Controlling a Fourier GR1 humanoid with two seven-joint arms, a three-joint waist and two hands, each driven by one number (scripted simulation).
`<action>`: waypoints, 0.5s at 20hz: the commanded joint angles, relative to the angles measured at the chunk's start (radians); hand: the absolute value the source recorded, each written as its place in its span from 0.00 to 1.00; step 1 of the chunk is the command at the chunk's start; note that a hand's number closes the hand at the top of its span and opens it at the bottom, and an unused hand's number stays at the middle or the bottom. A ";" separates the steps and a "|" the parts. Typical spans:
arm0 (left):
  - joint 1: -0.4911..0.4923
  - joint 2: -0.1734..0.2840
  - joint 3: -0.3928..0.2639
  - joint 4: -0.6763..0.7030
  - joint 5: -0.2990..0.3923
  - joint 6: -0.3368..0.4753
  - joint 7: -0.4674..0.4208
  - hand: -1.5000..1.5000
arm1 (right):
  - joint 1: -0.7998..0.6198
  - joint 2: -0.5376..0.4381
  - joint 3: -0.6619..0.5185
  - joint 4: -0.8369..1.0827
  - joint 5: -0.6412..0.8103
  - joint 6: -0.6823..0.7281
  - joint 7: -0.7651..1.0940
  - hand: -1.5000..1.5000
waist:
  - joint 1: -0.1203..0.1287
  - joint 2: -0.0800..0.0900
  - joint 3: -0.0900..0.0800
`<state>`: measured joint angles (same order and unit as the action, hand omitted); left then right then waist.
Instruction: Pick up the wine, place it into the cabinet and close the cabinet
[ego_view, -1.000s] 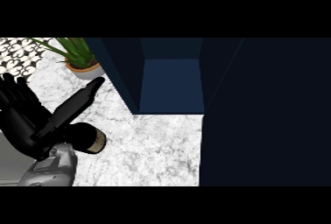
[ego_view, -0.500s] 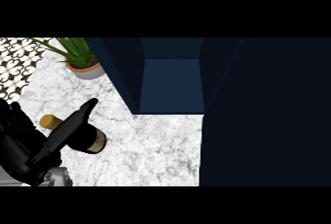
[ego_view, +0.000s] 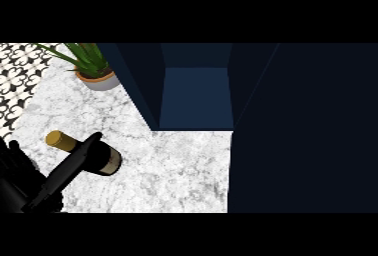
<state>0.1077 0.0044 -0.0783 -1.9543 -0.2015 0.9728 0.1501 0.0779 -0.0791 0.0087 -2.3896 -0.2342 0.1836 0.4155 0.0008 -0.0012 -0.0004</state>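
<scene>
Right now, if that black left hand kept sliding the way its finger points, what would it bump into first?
Probably the wine bottle: the left hand points straight across it. Height is unclear.

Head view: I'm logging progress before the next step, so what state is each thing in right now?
Dark wine bottle with gold cap: standing upright on the marble counter, outside the cabinet.
Dark blue cabinet: open, nothing visible inside.
Left hand: open, one straight finger across the bottle.
Right hand: not in view.
Green plant in a terracotta pot: upright.
</scene>
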 joint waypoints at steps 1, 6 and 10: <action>0.061 -0.004 0.032 0.044 0.136 -0.022 -0.150 0.00 | 0.025 0.016 0.036 -0.068 0.032 -0.019 0.039 0.00 | 0.000 0.000 0.000; 0.047 -0.004 0.058 0.164 0.285 -0.029 -0.287 0.00 | 0.087 0.010 0.010 -0.076 0.003 0.031 -0.013 0.00 | -0.004 0.000 0.000; 0.097 -0.004 0.030 0.192 0.362 -0.029 -0.386 0.00 | 0.062 0.026 0.032 -0.059 0.007 0.019 -0.002 0.00 | -0.002 0.000 0.000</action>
<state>0.1955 0.0009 -0.0465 -1.8303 0.0778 0.9403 -0.1408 0.0852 -0.0716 0.0128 -2.3908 -0.2246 0.1938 0.4113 0.0006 -0.0011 -0.0005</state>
